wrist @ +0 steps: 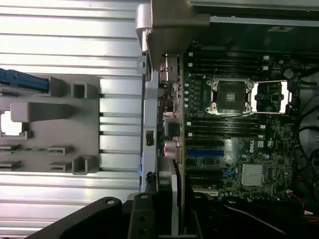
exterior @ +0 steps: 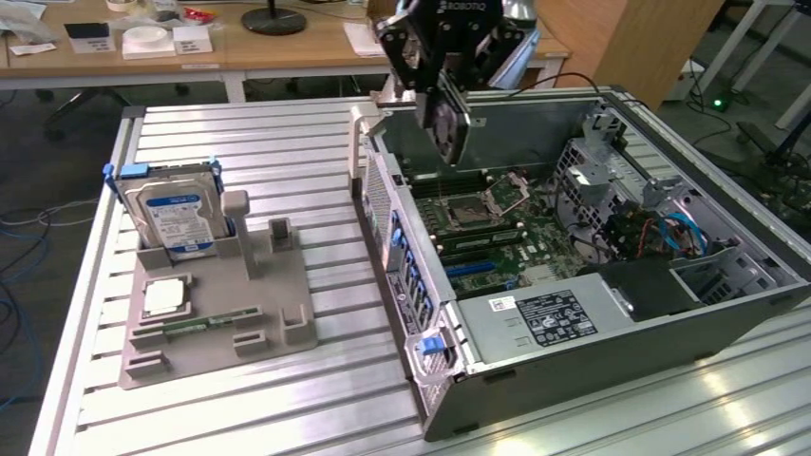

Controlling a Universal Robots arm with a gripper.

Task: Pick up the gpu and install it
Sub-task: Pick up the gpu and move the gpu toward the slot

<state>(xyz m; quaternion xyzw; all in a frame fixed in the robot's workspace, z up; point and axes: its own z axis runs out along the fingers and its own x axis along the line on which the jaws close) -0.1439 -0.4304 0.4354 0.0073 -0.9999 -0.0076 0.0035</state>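
Observation:
The gpu (exterior: 450, 133) is a thin dark card that hangs on edge above the open computer case (exterior: 709, 313), over the rear wall by the motherboard (exterior: 488, 223). My gripper (exterior: 443, 87) is shut on the card's upper part. In the wrist view the gpu (wrist: 175, 184) is seen edge-on between my gripper (wrist: 174, 216) fingers, with its silvery end toward the case's rear wall (wrist: 149, 124). The card runs crosswise to the blue and black expansion slots (wrist: 205, 149) on the motherboard (wrist: 269, 144), still higher than them.
A grey fixture tray (exterior: 273, 304) on the slatted aluminium table (exterior: 254, 408) holds a blue-labelled hard drive (exterior: 178, 214) and a square CPU chip (exterior: 165, 296). Inside the case are the power supply (exterior: 545, 318), the CPU socket (exterior: 500, 199) and cables (exterior: 659, 233). Wooden desks (exterior: 292, 47) stand behind.

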